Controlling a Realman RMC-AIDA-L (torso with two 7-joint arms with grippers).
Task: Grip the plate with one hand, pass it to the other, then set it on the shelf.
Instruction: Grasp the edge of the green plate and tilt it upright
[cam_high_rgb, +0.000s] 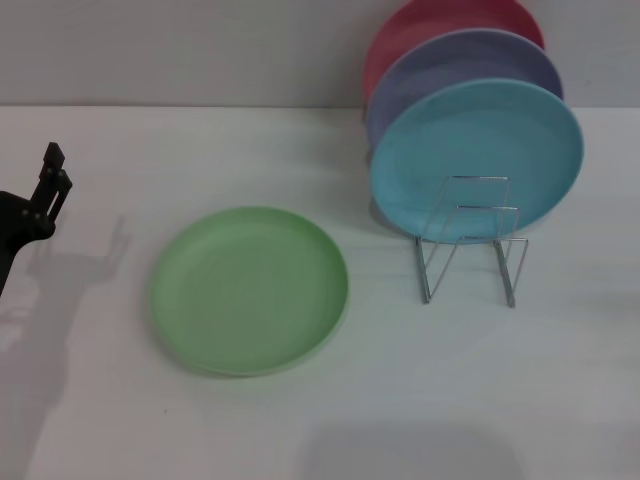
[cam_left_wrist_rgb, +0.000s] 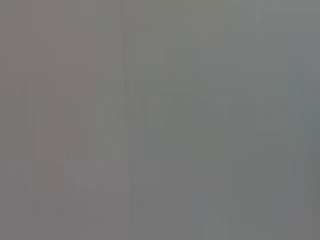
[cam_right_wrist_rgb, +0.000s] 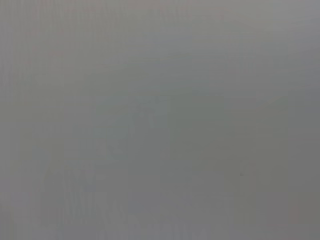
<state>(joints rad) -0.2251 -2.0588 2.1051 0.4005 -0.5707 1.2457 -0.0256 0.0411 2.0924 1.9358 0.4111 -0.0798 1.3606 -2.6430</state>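
The light green plate (cam_high_rgb: 249, 290) lies flat on the white table, left of centre in the head view. The silver wire shelf (cam_high_rgb: 470, 245) stands to its right, with free loops at its front. My left gripper (cam_high_rgb: 48, 185) shows at the far left edge, dark, well left of the plate and apart from it. My right gripper is out of view. Both wrist views show only plain grey.
A turquoise-blue plate (cam_high_rgb: 478, 160), a lavender plate (cam_high_rgb: 455, 65) and a red plate (cam_high_rgb: 440, 25) stand upright in the rack, one behind the other. A grey wall runs along the table's far edge.
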